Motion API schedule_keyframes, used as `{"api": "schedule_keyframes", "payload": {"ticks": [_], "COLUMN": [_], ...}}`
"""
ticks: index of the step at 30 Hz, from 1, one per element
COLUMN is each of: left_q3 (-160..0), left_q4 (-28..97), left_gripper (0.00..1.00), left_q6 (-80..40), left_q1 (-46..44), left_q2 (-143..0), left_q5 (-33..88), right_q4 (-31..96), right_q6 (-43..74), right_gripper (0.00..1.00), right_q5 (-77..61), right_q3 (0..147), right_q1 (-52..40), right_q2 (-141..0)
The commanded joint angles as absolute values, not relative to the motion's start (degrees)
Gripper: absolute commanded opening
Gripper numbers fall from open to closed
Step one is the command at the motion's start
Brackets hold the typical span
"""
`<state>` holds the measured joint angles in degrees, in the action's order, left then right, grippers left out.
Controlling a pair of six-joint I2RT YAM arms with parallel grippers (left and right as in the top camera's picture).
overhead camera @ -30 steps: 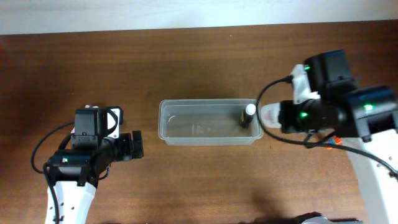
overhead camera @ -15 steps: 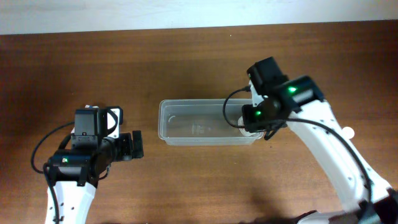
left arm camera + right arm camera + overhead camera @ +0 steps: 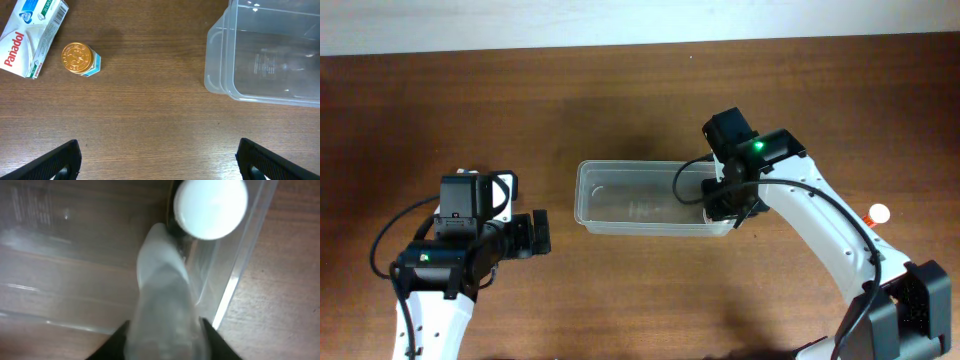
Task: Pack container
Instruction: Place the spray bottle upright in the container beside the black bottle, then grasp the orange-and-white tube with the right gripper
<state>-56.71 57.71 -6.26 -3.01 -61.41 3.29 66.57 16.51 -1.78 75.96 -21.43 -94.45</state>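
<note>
While the right gripper hung over one end of the container, its fingers opening around a pale, blurred item, a white-capped bottle stood just ahead of the fingertips, inside the tub's end wall. The left gripper was spread wide and empty. The container sat ahead and to its right, a Panadol box and gold-capped bottle ahead to its left. The tub looked light, thin-walled and slick, likely to flex or slide; the rim at a short end seemed the safest hold.
</note>
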Motion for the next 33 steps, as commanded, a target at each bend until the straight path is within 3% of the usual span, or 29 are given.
{"api": "schedule_keyframes", "payload": {"ticks": [1,7,9,12,16,22,33], "left_q3": [-57.69,-57.69,-57.69,-57.69,-57.69,-57.69,-57.69], "left_q4": [57.80,57.95,58.04,58.11,58.13,58.11,58.15], "left_gripper": [1.00,0.99,0.99,0.99,0.99,0.99,1.00], "left_q6": [-6.37,-6.37,-6.37,-6.39,-6.37,-6.37,-6.39], "left_q1": [-3.22,-3.22,-3.22,-3.22,-3.22,-3.22,-3.22], "left_q2": [-61.45,-61.45,-61.45,-61.45,-61.45,-61.45,-61.45], "left_q5": [4.34,4.32,4.32,4.32,4.32,4.32,4.32], "right_q4": [66.92,72.51,75.02,75.72,77.12,77.95,71.81], "right_q6": [17.02,19.27,21.67,21.98,21.93,18.20,14.37], "right_gripper": [0.41,0.46,0.54,0.66,0.75,0.77,0.75], "right_q5": [-0.80,7.11,10.70,11.00,10.00,1.85,-1.37], "right_q3": [77.54,88.75,93.30,96.68,96.79,91.98,80.01], "right_q1": [-21.65,-20.82,-18.22,-11.40,1.45,20.45,30.09], "right_q2": [-93.80,-89.10,-86.91,-83.92,-82.61,-87.09,-97.73]}}
